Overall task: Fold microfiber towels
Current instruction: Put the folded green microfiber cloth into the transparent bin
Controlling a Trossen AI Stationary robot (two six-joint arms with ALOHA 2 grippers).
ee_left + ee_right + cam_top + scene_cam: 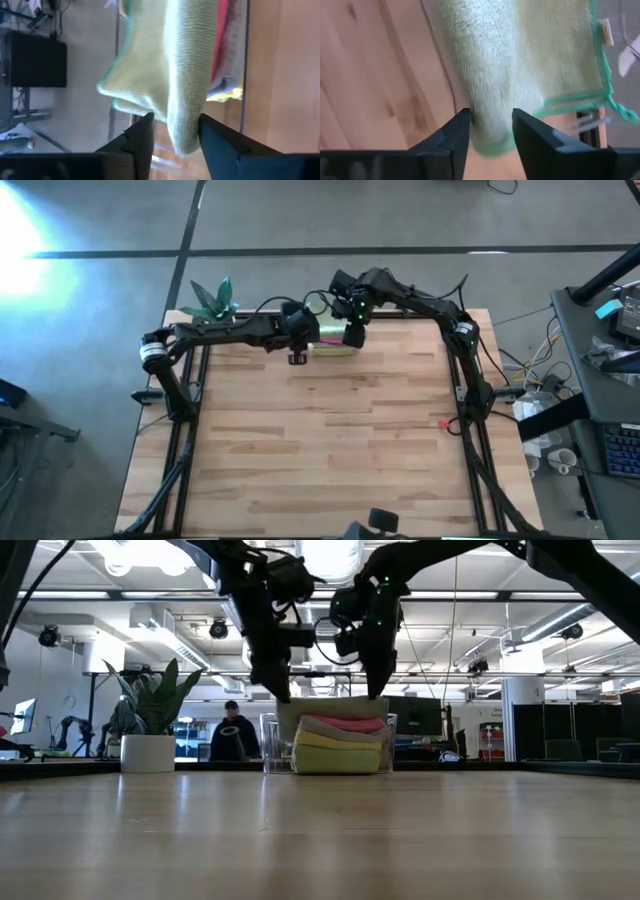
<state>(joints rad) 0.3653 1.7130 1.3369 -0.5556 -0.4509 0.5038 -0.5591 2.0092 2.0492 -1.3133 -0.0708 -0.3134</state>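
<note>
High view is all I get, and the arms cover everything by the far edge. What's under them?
Observer: A clear bin with a stack of folded towels in it, plain in the low view.
Operator: What colours are they?
Observer: A hot pink towel lies on a grey towel, with yellow below that.
Operator: Are the arms holding one?
Observer: The left gripper and right gripper are each at a fold of a pale yellow, green-hemmed towel above the stack. I can't tell whether they grip it.
</note>
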